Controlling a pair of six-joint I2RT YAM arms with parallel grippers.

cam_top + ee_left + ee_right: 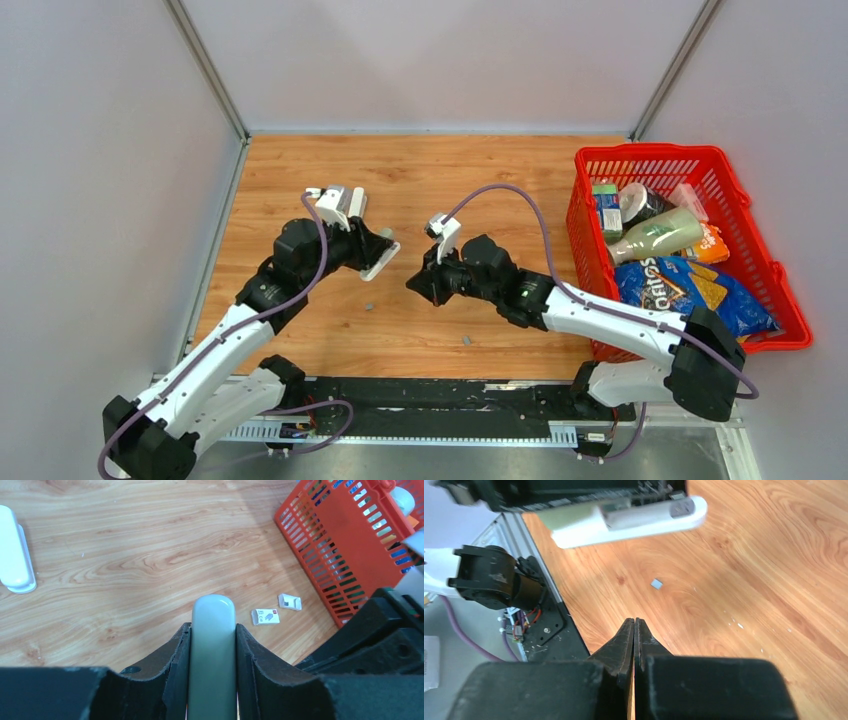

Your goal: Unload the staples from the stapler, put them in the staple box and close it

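Clamping smooth rounded grey stapler [213,630]: left jaws | right jaws pressed together (empty) | flat grey staples [656,583] on woodgrain table [774,570]

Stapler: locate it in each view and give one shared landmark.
Top external: stapler left of centre, in the left gripper.
Left wrist: stapler bottom centre, between the fingers.
Right wrist: stapler along the top, left of centre.
Shared landmark: the wooden table.
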